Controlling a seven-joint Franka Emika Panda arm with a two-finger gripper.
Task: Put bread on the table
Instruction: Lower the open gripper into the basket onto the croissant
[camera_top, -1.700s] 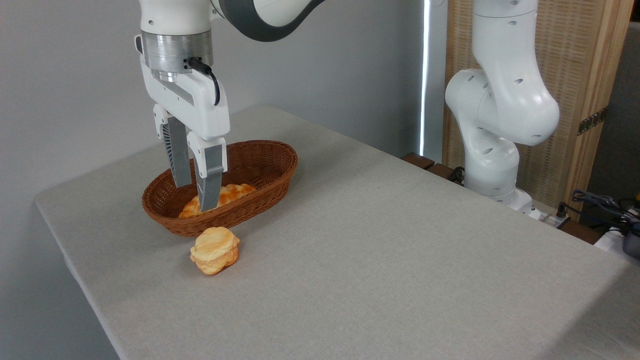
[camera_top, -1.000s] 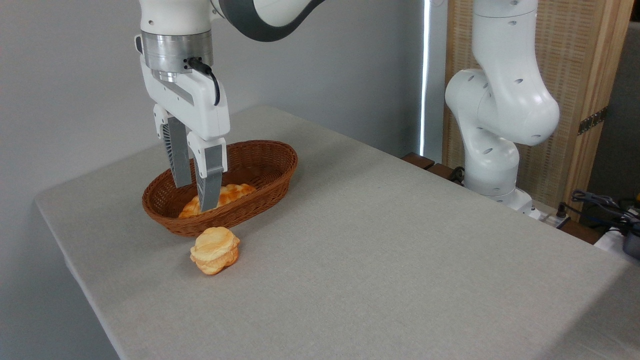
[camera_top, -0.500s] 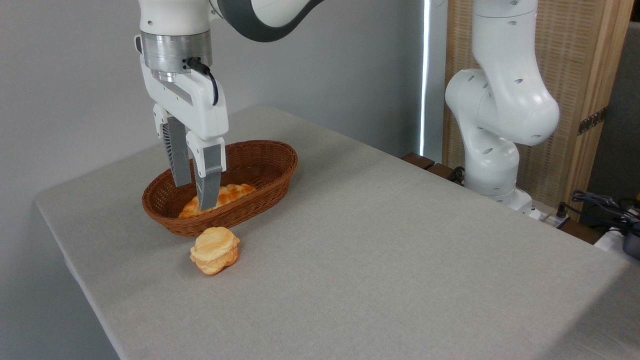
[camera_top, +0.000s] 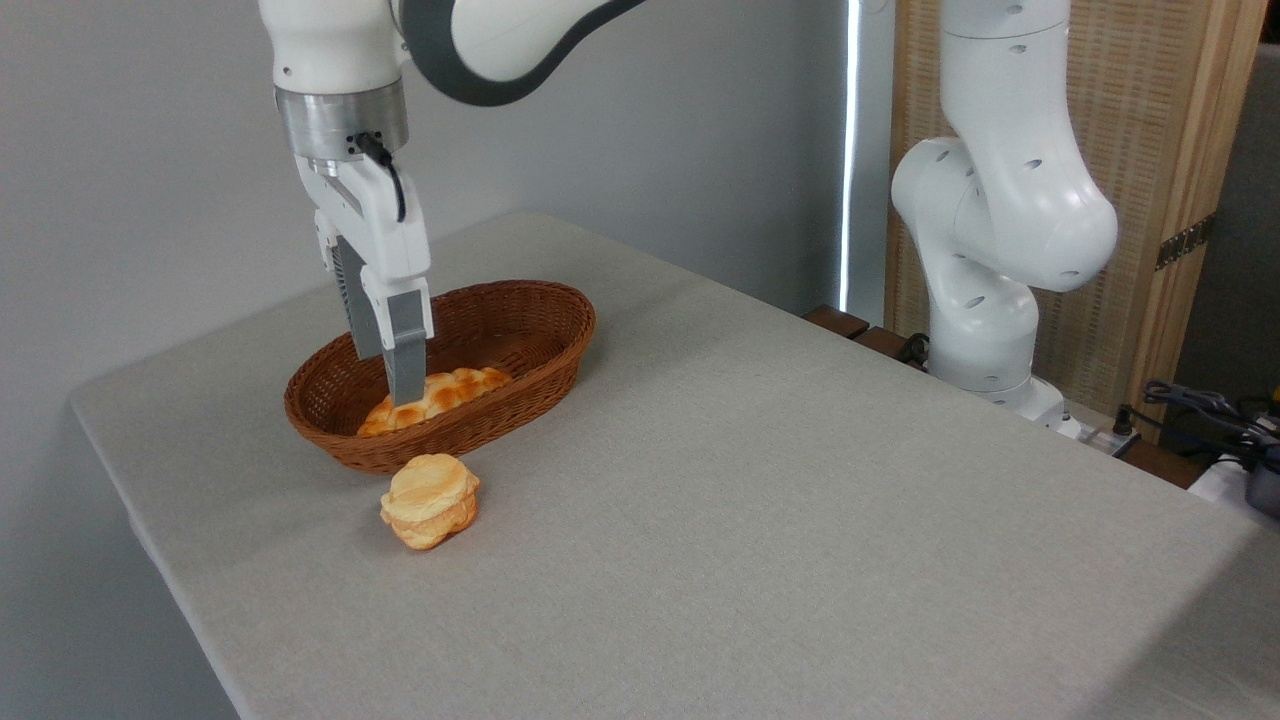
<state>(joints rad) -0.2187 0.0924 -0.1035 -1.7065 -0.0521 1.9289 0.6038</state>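
While the bread (camera_top: 437, 396) lies inside the oval brown wicker basket (camera_top: 520, 345), the pincer (camera_top: 392, 375) hangs over it, pointing straight down into the basket's left half. From this angle its two grey fingers (camera_top: 408, 352) show mostly side by side, overlapping only a little, but I cannot tell whether they are spread or closed, nor whether they grip the loaf; the front fingertip appears to meet the crust near the loaf's middle. The loaf itself is golden-orange with paler criss-cross marks, stretched along the basket's length and leaning toward the near wall, its left end tucked down behind the rim.

The basket sits on the far left part of the grey worktop (camera_top: 760, 480), close to the back edge. Just in front of it, apart from the rim, a small round pale layered bun (camera_top: 430, 500) rests on the cloth.

The white arm (camera_top: 480, 40) arches in from the upper right, with a silver collar above the pincer and a black cable running down its side. The arm's base column (camera_top: 1000, 200) stands beyond the worktop's right rear edge, before a slatted wooden screen (camera_top: 1150, 150). Some dark cables (camera_top: 1200, 410) lie at the far right.
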